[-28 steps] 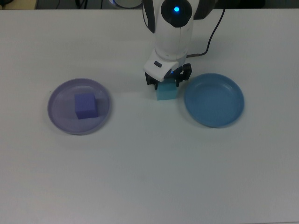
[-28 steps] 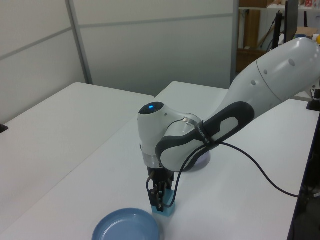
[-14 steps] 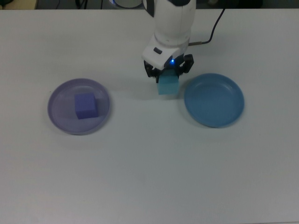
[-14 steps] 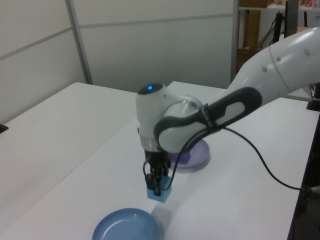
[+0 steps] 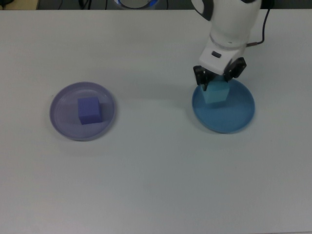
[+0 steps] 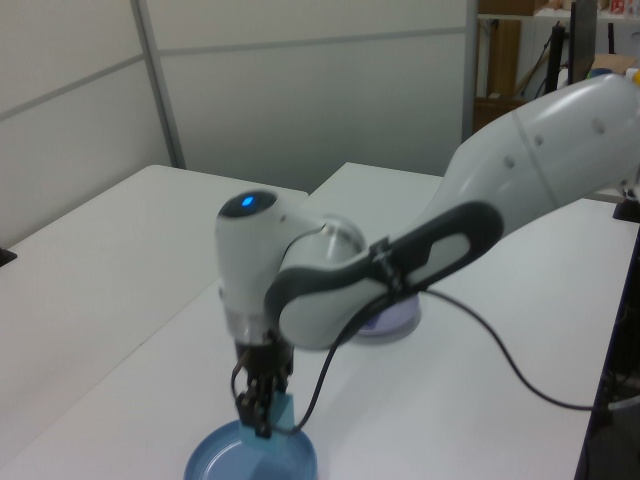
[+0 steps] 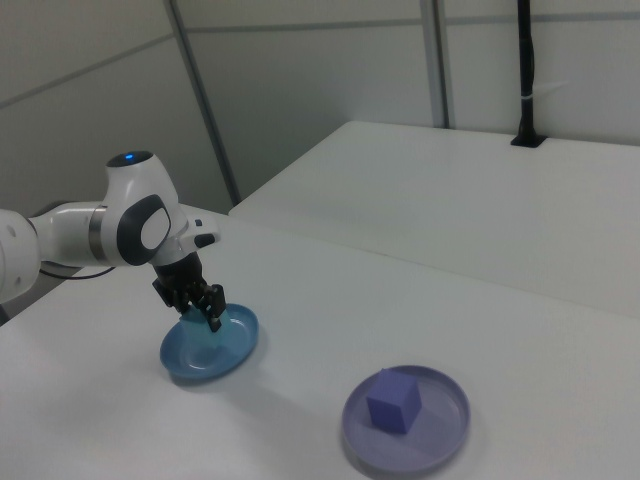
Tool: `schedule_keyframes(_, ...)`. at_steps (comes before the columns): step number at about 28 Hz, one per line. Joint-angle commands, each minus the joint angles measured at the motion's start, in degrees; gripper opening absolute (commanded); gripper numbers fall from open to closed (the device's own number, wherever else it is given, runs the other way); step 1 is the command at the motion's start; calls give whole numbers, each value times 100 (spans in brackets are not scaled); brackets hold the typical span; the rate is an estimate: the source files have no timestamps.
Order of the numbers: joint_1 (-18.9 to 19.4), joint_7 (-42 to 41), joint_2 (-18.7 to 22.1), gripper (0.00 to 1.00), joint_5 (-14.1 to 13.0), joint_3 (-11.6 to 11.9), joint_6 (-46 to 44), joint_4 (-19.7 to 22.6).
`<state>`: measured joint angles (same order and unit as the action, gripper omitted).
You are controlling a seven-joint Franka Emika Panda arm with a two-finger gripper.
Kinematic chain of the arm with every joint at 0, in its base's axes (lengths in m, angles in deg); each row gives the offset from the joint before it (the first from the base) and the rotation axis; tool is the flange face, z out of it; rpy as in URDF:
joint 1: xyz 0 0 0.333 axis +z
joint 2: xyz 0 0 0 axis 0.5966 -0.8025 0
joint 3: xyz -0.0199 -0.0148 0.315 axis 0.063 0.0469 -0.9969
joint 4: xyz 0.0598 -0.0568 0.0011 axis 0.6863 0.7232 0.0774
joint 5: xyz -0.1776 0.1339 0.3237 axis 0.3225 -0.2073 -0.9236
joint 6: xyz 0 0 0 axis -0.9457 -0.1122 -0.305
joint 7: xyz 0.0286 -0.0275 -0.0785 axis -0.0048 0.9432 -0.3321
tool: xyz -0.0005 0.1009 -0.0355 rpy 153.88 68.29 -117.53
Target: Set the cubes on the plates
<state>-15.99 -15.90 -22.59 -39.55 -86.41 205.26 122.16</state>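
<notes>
My gripper [image 5: 215, 86] is shut on the light cyan cube [image 5: 215, 94] and holds it over the blue plate [image 5: 236, 116], toward the top view's upper-left part of that plate. In the left view the gripper [image 6: 262, 424] points straight down, with the cyan cube [image 6: 282, 418] just above the blue plate [image 6: 215, 466]. I cannot tell whether the cube touches the plate. The purple cube [image 5: 89, 110] rests in the middle of the lavender plate [image 5: 65, 124], far from the gripper. The right view shows the purple cube [image 7: 392, 408] on its lavender plate [image 7: 443, 420] and the gripper [image 7: 201, 308] over the blue plate [image 7: 228, 345].
Both plates sit on a white table [image 5: 156, 185]. A black cable [image 6: 500, 350] trails from the arm across the table's far side. A second white table [image 7: 480, 190] stands behind, across a gap.
The gripper has carried the cyan cube from the table between the plates toward the top view's right, and it is now over the blue plate. The purple cube has not moved.
</notes>
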Motion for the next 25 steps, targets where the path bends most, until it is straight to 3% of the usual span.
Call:
schedule_keyframes(1,72,422,-397,61,199,28,175,-316)
schedule_keyframes(3,72,458,-458,72,200,28,211,-324)
schedule_keyframes(5,72,476,-494,98,199,19,211,-324)
schedule_keyframes(6,90,476,-494,100,208,19,211,-324)
schedule_keyframes(10,178,616,-433,100,191,28,176,-324)
schedule_keyframes(18,125,933,270,100,182,133,-632,-316)
schedule_keyframes(25,-383,863,1087,100,147,379,-1371,-158)
